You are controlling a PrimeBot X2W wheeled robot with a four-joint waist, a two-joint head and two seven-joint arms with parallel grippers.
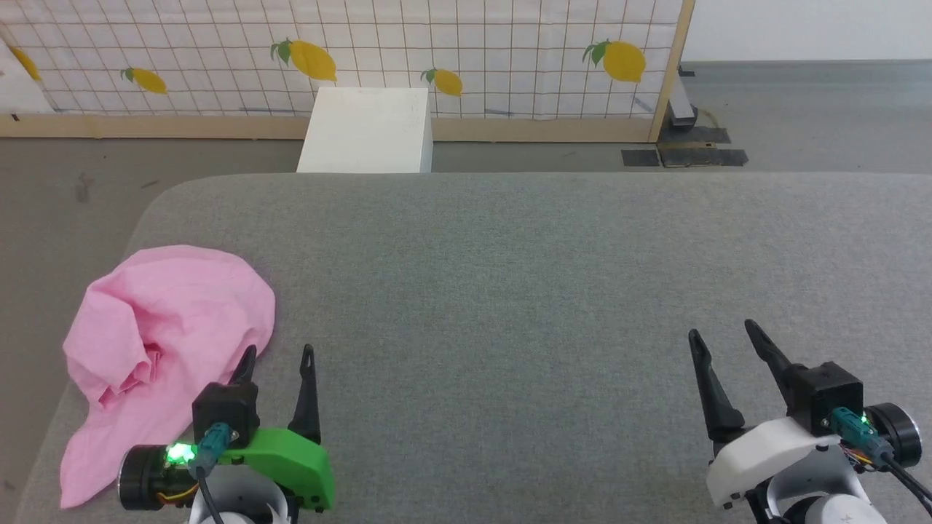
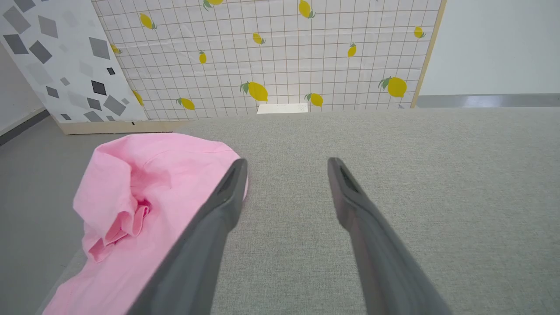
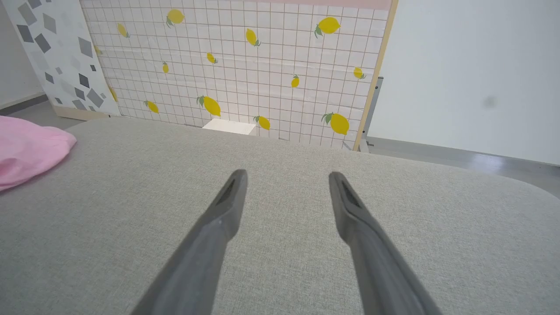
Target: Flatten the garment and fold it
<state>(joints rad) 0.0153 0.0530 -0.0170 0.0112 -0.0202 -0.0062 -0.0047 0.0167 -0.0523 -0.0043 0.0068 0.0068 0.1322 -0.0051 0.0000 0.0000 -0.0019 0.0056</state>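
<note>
The pink garment (image 1: 160, 342) lies crumpled in a heap at the near left corner of the grey table (image 1: 510, 291), one edge hanging over the table's left side. My left gripper (image 1: 280, 353) stands open just right of the heap, its left finger over the cloth's edge, nothing held. In the left wrist view the garment (image 2: 140, 197) fills the left half, beside the left gripper (image 2: 286, 164). My right gripper (image 1: 724, 331) is open at the near right, far from the cloth. The right wrist view shows the right gripper (image 3: 286, 177) over bare table, with the garment (image 3: 26, 151) at the far left.
A white box (image 1: 368, 131) stands on the floor behind the table's far edge. A lemon-print panel (image 1: 437, 51) with a wooden frame closes off the back. Grey floor runs past the table's left edge.
</note>
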